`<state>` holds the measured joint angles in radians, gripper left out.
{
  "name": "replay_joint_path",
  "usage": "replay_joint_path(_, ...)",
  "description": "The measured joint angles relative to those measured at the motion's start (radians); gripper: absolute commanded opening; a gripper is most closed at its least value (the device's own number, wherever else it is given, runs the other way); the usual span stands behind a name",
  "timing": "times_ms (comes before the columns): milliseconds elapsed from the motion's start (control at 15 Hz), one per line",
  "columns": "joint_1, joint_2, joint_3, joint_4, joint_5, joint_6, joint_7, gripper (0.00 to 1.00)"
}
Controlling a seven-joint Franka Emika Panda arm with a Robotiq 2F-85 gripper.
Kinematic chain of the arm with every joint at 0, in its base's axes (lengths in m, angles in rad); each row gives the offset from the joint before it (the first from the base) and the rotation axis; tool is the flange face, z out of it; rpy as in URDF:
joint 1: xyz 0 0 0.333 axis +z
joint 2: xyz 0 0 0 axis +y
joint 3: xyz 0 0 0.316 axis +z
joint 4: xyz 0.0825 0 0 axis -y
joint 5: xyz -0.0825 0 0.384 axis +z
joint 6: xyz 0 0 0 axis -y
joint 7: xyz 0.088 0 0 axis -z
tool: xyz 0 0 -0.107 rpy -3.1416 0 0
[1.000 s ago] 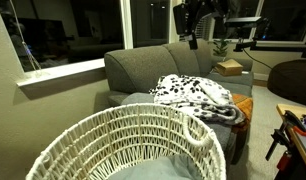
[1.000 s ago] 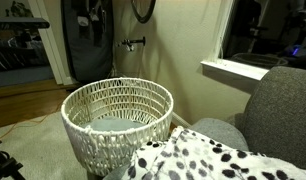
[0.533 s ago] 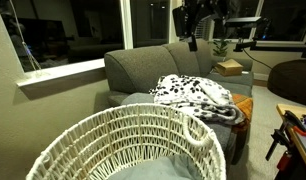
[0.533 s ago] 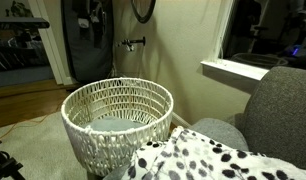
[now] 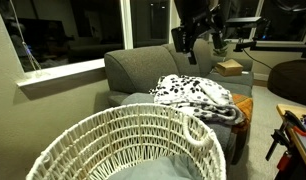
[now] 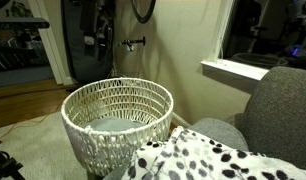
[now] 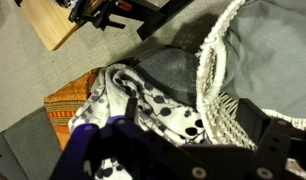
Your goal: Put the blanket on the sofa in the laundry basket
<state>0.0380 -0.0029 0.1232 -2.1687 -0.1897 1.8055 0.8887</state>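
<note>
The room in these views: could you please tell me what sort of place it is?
Probably a home living room: a grey sofa beneath dark windows, a spotted blanket on it, a woven laundry basket nearby.

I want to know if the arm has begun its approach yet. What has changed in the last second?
The hand has begun to move. In an exterior view it has shifted slightly lower, above the sofa's back. It is open and holds nothing. The blanket lies on the sofa as before, and the laundry basket has not moved.
</note>
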Motion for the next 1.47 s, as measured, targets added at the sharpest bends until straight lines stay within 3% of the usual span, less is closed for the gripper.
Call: replay_joint_path(1467, 0.002, 0.354, -0.156, 0.176, -0.019, 0.047, 0.06, 1.0)
